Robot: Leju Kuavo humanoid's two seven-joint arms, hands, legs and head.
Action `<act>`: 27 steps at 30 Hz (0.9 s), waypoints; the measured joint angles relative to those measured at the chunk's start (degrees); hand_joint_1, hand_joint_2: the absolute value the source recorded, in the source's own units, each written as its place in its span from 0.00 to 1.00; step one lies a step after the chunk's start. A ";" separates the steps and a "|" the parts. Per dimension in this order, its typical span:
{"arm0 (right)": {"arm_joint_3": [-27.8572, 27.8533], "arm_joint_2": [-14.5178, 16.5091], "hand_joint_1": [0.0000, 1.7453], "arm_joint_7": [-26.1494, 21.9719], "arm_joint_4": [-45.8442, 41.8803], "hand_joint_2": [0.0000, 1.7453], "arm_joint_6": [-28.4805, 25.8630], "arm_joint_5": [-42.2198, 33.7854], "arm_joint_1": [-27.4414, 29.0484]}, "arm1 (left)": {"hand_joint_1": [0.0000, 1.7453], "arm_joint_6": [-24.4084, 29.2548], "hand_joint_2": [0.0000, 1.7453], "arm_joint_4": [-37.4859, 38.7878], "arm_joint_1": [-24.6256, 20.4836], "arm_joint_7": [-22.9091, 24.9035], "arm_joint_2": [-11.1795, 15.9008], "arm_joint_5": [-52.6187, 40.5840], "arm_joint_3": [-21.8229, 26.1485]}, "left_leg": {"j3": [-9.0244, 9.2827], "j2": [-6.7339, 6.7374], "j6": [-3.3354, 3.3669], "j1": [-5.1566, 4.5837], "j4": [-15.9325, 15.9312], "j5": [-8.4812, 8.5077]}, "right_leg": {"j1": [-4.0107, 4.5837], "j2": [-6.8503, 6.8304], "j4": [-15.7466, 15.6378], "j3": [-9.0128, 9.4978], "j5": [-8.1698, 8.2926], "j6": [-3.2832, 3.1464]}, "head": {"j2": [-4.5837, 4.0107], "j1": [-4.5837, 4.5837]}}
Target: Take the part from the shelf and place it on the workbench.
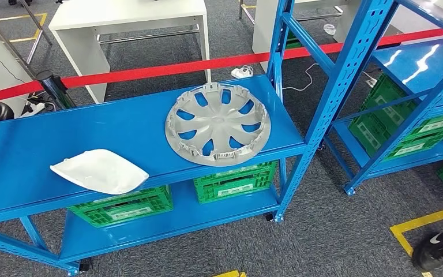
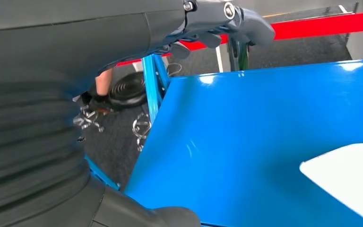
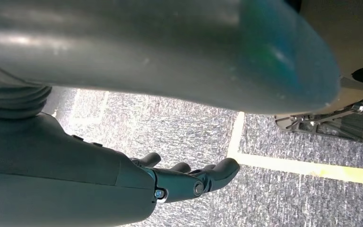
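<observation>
On the blue shelf's top deck lies a round silver wheel cover, near the right end. A white curved shell part lies at the deck's front edge, further left. In the left wrist view my left hand is stretched out above the blue deck, holding nothing, and the white part lies apart from it. My right hand hangs over grey carpet with its fingers extended and nothing in them.
Green crates sit on the lower deck. A second blue rack with more green crates stands to the right. Red barrier tape and a white table lie behind. A person's shoe stands by yellow floor tape.
</observation>
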 joint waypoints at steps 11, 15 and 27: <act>-0.01 0.01 0.00 0.97 0.00 0.00 -0.27 0.17 -0.07 | 0.00 17.75 1.00 -12.09 14.98 3.60 -2.23 -4.90 1.33 | 0.10 0.01 0.01 -0.09 0.01 -0.01 | -0.06 -0.04 -0.01 0.04 0.01 0.01 | 0.00 0.01; -0.07 0.01 0.00 1.19 0.00 0.00 -0.50 0.16 -0.08 | 0.00 19.87 1.00 -14.34 19.01 4.19 -5.75 -8.10 4.49 | 0.08 0.01 0.02 -0.08 0.02 -0.01 | -0.07 -0.03 -0.01 0.05 0.01 0.01 | 0.00 0.01; -0.28 0.01 0.00 1.39 0.00 0.00 -0.56 0.08 -0.14 | 0.00 25.21 1.00 -17.40 22.67 6.11 -12.89 -17.28 7.79 | 0.08 -0.01 0.04 -0.09 0.02 -0.03 | -0.08 -0.06 -0.02 0.05 0.01 0.02 | 0.00 0.01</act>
